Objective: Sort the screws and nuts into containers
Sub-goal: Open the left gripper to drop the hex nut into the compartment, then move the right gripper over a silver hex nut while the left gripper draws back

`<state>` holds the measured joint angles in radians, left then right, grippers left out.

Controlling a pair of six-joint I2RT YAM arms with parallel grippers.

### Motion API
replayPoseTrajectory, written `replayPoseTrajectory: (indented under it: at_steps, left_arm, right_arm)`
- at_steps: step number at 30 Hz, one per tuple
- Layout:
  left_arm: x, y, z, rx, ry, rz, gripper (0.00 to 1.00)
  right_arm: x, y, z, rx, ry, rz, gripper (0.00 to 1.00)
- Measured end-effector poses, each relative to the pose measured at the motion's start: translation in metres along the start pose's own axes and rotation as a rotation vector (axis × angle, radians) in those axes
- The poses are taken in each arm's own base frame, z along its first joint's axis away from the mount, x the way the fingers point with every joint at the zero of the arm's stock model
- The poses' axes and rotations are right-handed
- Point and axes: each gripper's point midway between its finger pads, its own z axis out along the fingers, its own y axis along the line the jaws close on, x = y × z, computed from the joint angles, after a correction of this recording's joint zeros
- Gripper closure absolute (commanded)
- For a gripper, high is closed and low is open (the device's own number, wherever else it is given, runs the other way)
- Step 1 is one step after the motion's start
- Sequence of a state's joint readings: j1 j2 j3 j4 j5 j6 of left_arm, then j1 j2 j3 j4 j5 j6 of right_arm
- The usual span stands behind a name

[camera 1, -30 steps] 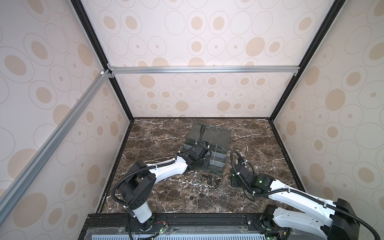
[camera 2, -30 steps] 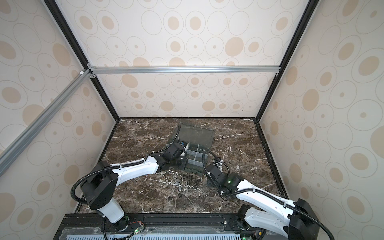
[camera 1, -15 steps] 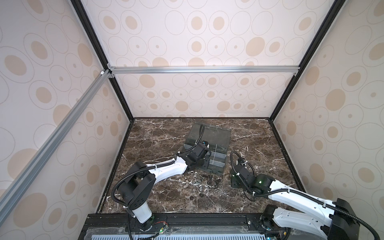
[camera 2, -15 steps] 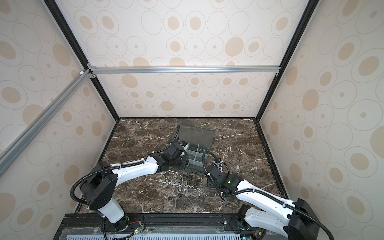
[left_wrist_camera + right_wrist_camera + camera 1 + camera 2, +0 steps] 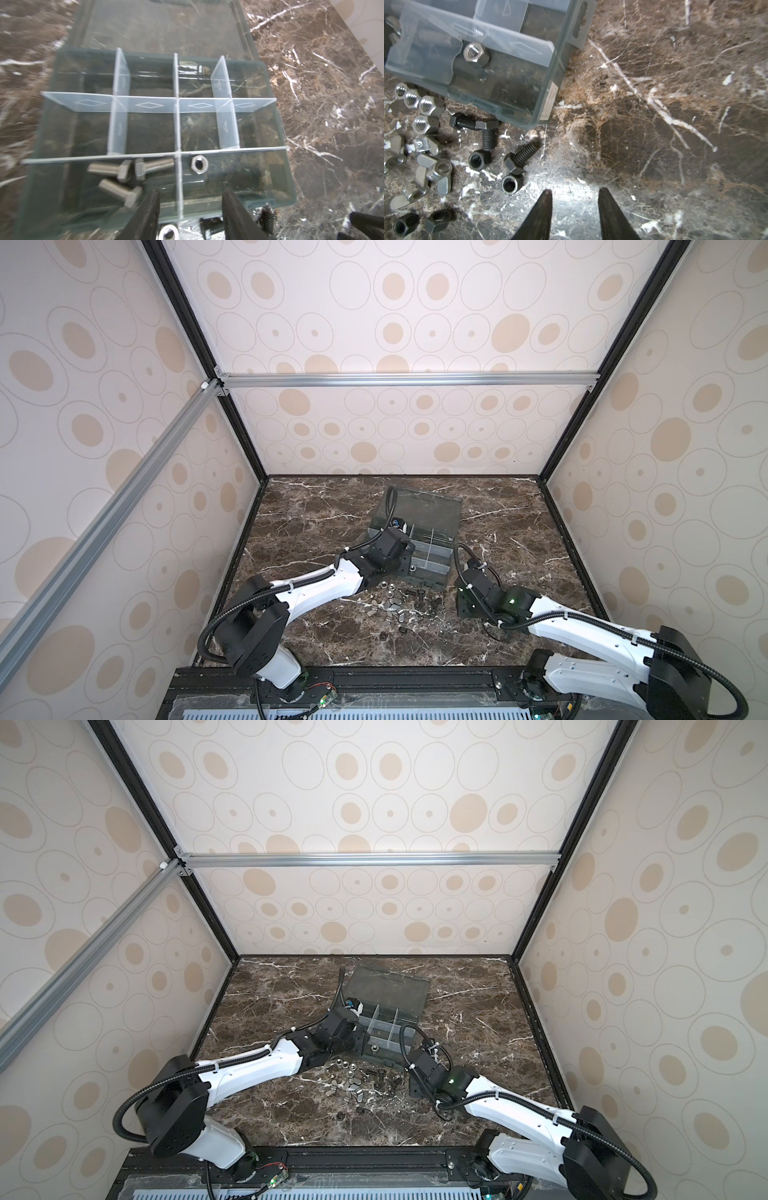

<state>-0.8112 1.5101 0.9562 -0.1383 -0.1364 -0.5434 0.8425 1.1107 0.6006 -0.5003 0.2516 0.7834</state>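
The smoky-grey organizer box (image 5: pixel 432 549) lies open mid-table, and its cells are the containers. In the left wrist view one near cell (image 5: pixel 68 187) holds three silver screws (image 5: pixel 154 165), and the cell beside it holds one silver nut (image 5: pixel 199 165). My left gripper (image 5: pixel 191 190) hangs open over the box's near wall with nothing between its fingers; in a top view the left gripper (image 5: pixel 409 562) is at the box's near left corner. Loose nuts (image 5: pixel 426 106) and black screws (image 5: pixel 521 153) lie in front of the box. Open and empty, my right gripper (image 5: pixel 575 190) hovers over bare marble right of the pile.
The box's lid (image 5: pixel 424 510) lies flat behind it. Wing-shaped pieces (image 5: pixel 436 172) and black nuts (image 5: pixel 508 184) are mixed into the pile (image 5: pixel 357 1085). Patterned walls close in the marble table (image 5: pixel 519 531) on three sides.
My left gripper's jaws have spread apart over the box's near cells. The left arm has drawn back to the left, and the right arm has shifted slightly left.
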Motion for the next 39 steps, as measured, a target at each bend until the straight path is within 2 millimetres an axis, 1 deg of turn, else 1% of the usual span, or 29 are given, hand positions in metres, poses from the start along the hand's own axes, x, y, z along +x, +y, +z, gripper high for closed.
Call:
replayPoseTrajectory:
  at_steps: [4, 7, 12, 18, 27, 33, 39]
  left_arm:
    - [-0.001, 0.014, -0.014, -0.039, -0.049, -0.035, 0.43]
    - [0.001, 0.024, -0.022, -0.068, -0.074, -0.054, 0.41]
    - [0.003, 0.043, -0.033, -0.108, -0.110, -0.095, 0.39]
    - [0.006, 0.065, -0.045, -0.140, -0.140, -0.146, 0.37]
    - [0.007, 0.085, -0.057, -0.166, -0.173, -0.186, 0.35]
    - [0.010, 0.100, -0.059, -0.191, -0.177, -0.209, 0.35]
    - [0.010, 0.112, -0.064, -0.206, -0.193, -0.236, 0.34]
  right_arm:
    - [0.002, 0.012, 0.006, -0.027, 0.040, -0.015, 0.59]
    - [-0.002, 0.025, 0.007, -0.056, 0.048, -0.029, 0.59]
    - [-0.012, 0.056, 0.009, -0.108, 0.058, -0.078, 0.59]
    - [-0.019, 0.091, 0.019, -0.150, 0.084, -0.143, 0.59]
    - [-0.034, 0.142, 0.037, -0.185, 0.115, -0.224, 0.59]
    - [-0.039, 0.161, 0.050, -0.192, 0.136, -0.250, 0.59]
    - [-0.035, 0.171, 0.065, -0.180, 0.169, -0.273, 0.59]
